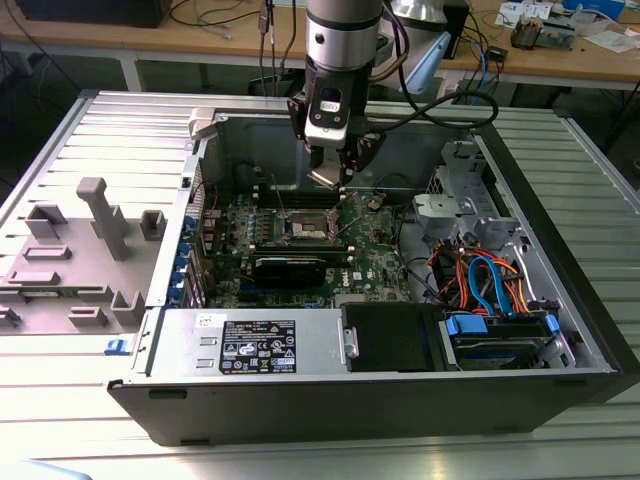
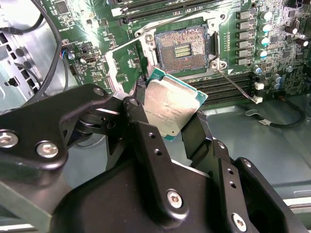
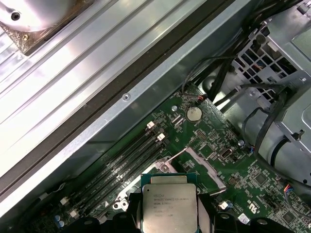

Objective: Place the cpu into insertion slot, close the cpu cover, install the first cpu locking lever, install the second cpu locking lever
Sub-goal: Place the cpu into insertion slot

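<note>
My gripper (image 1: 335, 172) hangs over the motherboard inside the open computer case (image 1: 160, 330), shut on the cpu (image 1: 326, 179). In both wrist views the black fingers (image 2: 133, 109) clamp the cpu (image 2: 171, 106) by two opposite edges, its silvery top (image 3: 170, 206) showing. The chip is tilted and held a little above and to one side of the insertion slot (image 2: 182, 47), which lies open with its dark pin field bare. The insertion slot (image 1: 304, 229) sits mid-board. The cpu cover (image 2: 111, 68) stands swung up beside the socket, its frame (image 3: 206, 167) raised. A thin locking lever (image 2: 238, 86) stands open, hinged beside the slot.
Long black memory slots (image 3: 121, 170) run beside the socket. A silvery power supply (image 1: 250, 345) and a drive cage with blue and orange cables (image 1: 490, 285) fill the case's near side. Grey fixture blocks (image 1: 100, 215) stand at the exterior view's left. The case wall (image 3: 97, 121) is close behind.
</note>
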